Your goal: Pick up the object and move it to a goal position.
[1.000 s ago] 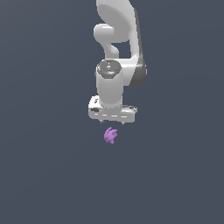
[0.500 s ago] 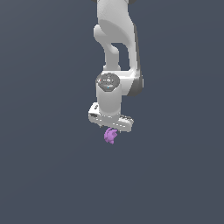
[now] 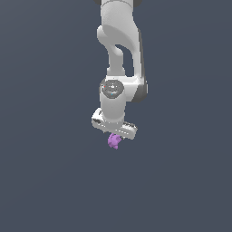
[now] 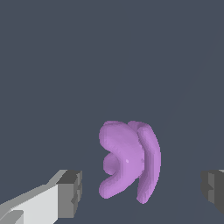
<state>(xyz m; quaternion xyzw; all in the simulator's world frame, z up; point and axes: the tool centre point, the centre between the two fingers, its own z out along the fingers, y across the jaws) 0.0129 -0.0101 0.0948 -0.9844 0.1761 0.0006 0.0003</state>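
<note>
Purple object (image 4: 129,161) lies between the gripper's (image 4: 141,188) spread fingers (image 4: 70,194), untouched

Both renders are evenly lit, with flat, moderate brightness. The background is a uniform dark slate grey with no visible cast shadows. Soft shading on the white arm (image 3: 118,54) indicates light from above and the front. No glare, lens distortion, or motion blur is present. Edges show slight aliasing. The purple object (image 4: 129,161) appears sharp in the wrist view, with gentle shading between its lobes.
</note>
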